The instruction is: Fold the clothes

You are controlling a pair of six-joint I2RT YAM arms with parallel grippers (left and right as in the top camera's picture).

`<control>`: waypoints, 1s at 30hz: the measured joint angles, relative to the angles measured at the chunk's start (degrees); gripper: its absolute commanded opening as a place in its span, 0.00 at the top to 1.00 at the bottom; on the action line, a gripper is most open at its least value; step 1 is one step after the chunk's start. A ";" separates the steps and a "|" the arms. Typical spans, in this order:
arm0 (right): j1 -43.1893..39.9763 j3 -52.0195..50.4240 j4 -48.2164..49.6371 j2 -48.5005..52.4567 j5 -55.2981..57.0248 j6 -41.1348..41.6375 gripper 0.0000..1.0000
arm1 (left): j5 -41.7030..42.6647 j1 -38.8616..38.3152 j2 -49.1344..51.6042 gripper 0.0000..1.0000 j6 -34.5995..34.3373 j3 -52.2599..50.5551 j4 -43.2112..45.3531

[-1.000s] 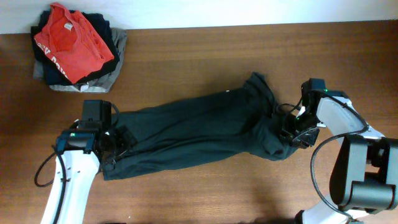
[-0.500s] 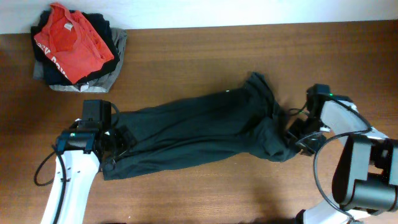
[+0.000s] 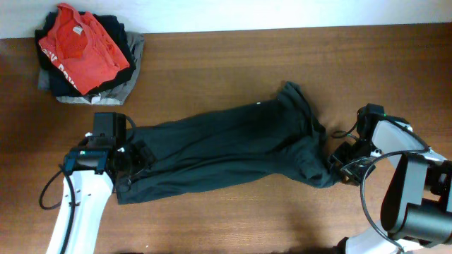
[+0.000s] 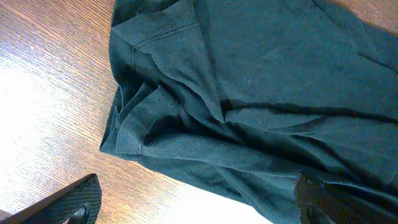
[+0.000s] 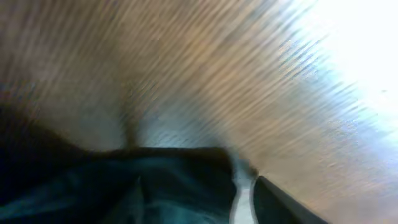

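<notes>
- The clothes (image 3: 226, 148), one dark, wrinkled garment, lie stretched across the middle of the wooden surface (image 3: 226, 63). They run from the near left up to the right, with a bunched flap pointing far.
- A pile sits at the far left corner, well apart from them, with a red T-shirt (image 3: 81, 46) on top and a grey garment (image 3: 134, 49) beneath.
- The left fingers (image 4: 323, 200) stand wide apart over the garment's left hem.
- The right fingers (image 3: 342, 162) meet its right end; their view is blurred, but they stand partly open.
- A small white mark (image 3: 258, 104) shows on the far edge.
</notes>
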 measured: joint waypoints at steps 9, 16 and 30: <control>0.22 -1.01 1.79 -0.68 -2.89 -0.04 0.96 | 0.00 0.00 0.00 0.01 0.02 0.00 -0.02; 0.22 2.51 -2.12 -0.31 0.46 -0.02 0.96 | 0.00 0.00 0.00 0.01 0.02 0.00 0.00; 0.33 23.06 -4.55 0.00 7.69 -11.08 0.96 | 0.00 0.00 0.00 0.01 0.02 0.00 0.15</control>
